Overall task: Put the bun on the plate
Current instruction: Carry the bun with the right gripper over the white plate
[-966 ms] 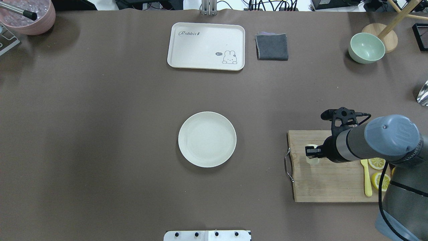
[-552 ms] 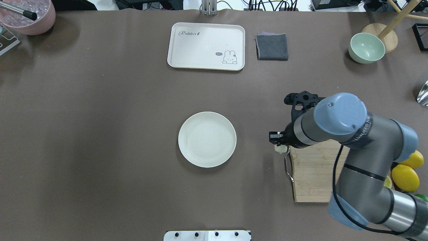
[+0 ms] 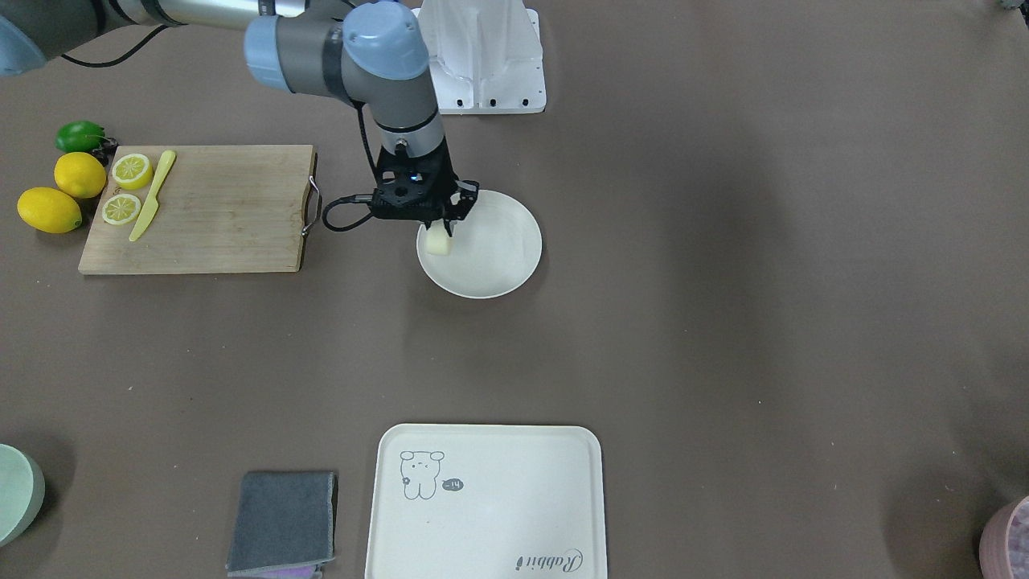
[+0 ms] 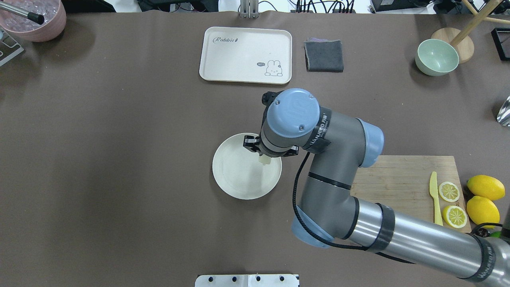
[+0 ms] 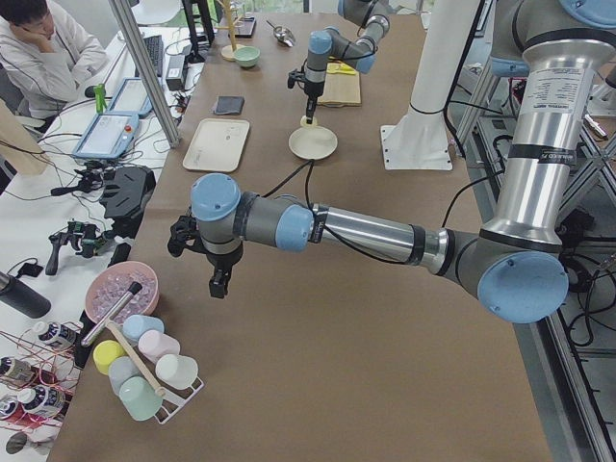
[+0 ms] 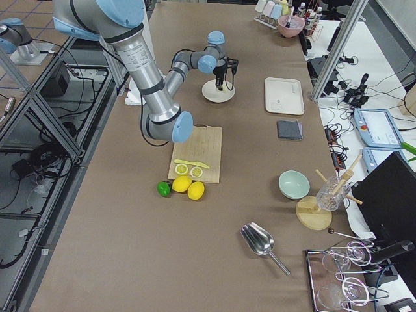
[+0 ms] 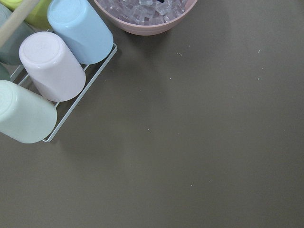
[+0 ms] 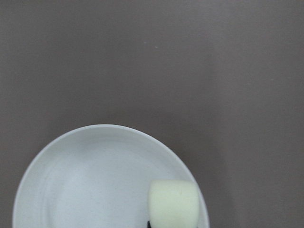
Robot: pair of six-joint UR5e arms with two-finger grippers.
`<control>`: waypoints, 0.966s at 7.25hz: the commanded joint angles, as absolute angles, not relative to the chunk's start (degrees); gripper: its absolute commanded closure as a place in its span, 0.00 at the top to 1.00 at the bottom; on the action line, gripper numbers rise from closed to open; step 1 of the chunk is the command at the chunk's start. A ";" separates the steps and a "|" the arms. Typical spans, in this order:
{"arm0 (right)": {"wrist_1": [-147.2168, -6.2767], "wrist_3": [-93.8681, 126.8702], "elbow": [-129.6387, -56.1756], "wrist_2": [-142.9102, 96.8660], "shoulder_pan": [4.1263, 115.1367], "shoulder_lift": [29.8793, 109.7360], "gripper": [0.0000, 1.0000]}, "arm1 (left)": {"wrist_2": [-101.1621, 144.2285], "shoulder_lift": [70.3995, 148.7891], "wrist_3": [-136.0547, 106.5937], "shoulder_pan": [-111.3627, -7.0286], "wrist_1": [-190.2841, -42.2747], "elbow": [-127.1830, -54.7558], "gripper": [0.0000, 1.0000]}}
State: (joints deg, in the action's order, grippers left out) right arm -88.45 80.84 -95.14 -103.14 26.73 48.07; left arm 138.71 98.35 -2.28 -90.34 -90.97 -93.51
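The bun [image 3: 438, 241], a small pale cream lump, hangs in my right gripper [image 3: 441, 228], which is shut on it. It is just over the round off-white plate [image 3: 498, 269], above the rim nearest the cutting board. From overhead the bun [image 4: 264, 160] peeks out under the wrist over the right part of the plate [image 4: 233, 175]. The right wrist view has the bun [image 8: 173, 204] low in frame over the plate [image 8: 85, 185]. My left gripper [image 5: 219, 285] shows only in the left side view, far from the plate, and I cannot tell whether it is open.
A wooden cutting board [image 4: 398, 179] with lemon slices [image 4: 449, 191] and a yellow knife [image 4: 435, 199] lies to the right, whole lemons [image 4: 484, 199] beside it. A cream tray [image 4: 246, 55], grey cloth [image 4: 324, 56] and green bowl [image 4: 436, 57] sit at the back. Cups in a rack [image 7: 52, 71] lie under the left wrist.
My right arm has carried the bun leftward from the cutting board, past the board's handle, to above the plate's right side. The plate has not moved.
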 commanded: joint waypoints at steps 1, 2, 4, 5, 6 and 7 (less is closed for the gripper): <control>-88.16 83.14 -91.32 -98.73 22.34 44.65 0.68 | 138.69 98.35 -2.29 -90.26 -90.97 -93.52 0.99; -88.15 83.14 -91.32 -98.61 21.89 44.74 0.85 | 138.69 98.44 -2.29 -90.26 -90.97 -93.43 0.99; -88.07 82.97 -91.93 -98.53 21.97 44.82 1.00 | 138.69 98.35 -2.29 -90.18 -90.97 -93.34 0.99; -88.07 82.71 -92.28 -98.61 22.84 44.91 1.00 | 138.69 98.44 -2.29 -90.18 -90.97 -93.34 0.99; -88.68 82.10 -94.11 -99.66 24.85 45.26 1.00 | 138.69 98.44 -2.29 -90.18 -90.88 -93.34 0.99; -88.77 80.87 -94.39 -102.71 27.48 45.79 1.00 | 138.34 99.05 -2.29 -90.18 -90.18 -93.51 0.99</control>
